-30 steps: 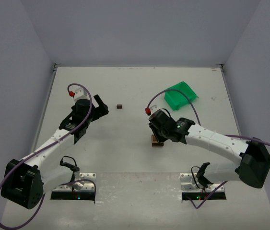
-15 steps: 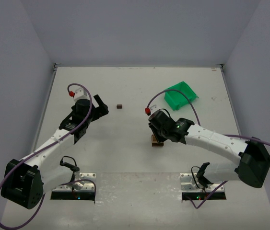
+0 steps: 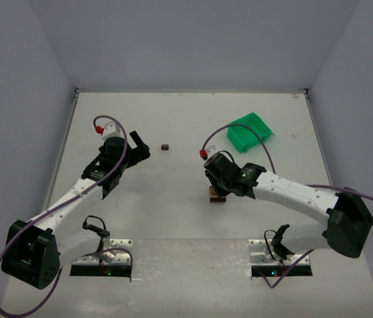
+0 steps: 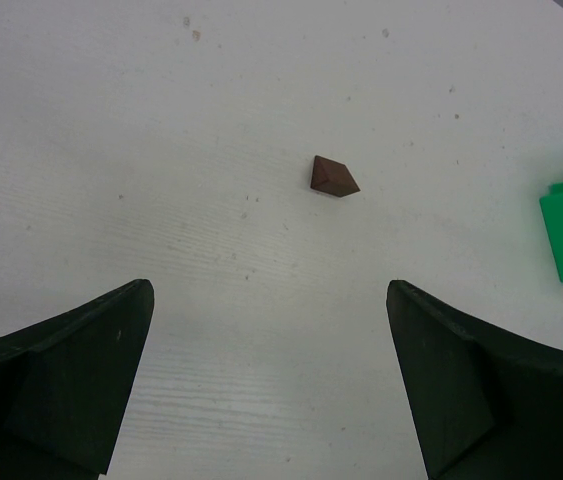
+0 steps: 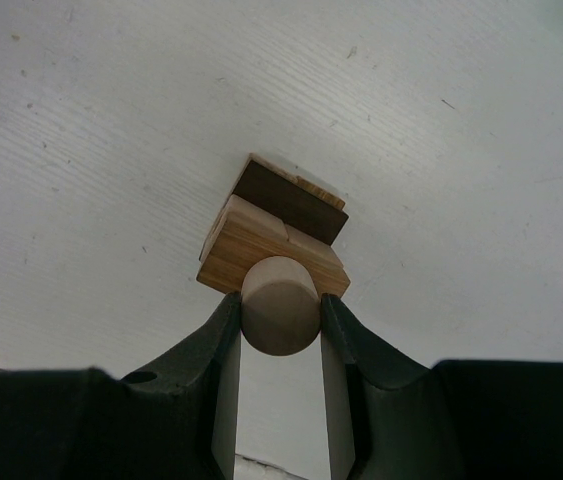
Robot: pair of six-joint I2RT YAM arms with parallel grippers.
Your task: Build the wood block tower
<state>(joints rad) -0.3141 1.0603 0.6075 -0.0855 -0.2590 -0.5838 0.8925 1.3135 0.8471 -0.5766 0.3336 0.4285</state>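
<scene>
A: How far along with the wood block tower (image 5: 273,235)?

B: Partly up, by the look of it: tan and dark brown pieces stacked low near the middle of the bench (image 3: 173,218), just ahead of the right arm. Exact order of layers hard to read.

A: And the right hand (image 5: 280,312)?

B: Pinching a short tan cylinder (image 5: 280,300) between both fingers, right at the stack's near edge. Impossible to say whether resting on a block or hanging just off it.

A: Left to do?

B: Seating that cylinder and letting go, most likely. Then fetching the small dark block (image 4: 333,176), lying alone farther back, well apart from the stack.

A: And the left hand (image 4: 267,300)?

B: Spread wide, gripping nothing, hovering over bare bench, aimed toward that dark block.

A: Surface?

B: White, matte, faintly grained, flecked with small marks. A green bin (image 3: 249,132) toward the far right, apart from the rest.

A: Room?

B: Plain pale walls (image 3: 186,46) on three sides, greyish lilac.
</scene>
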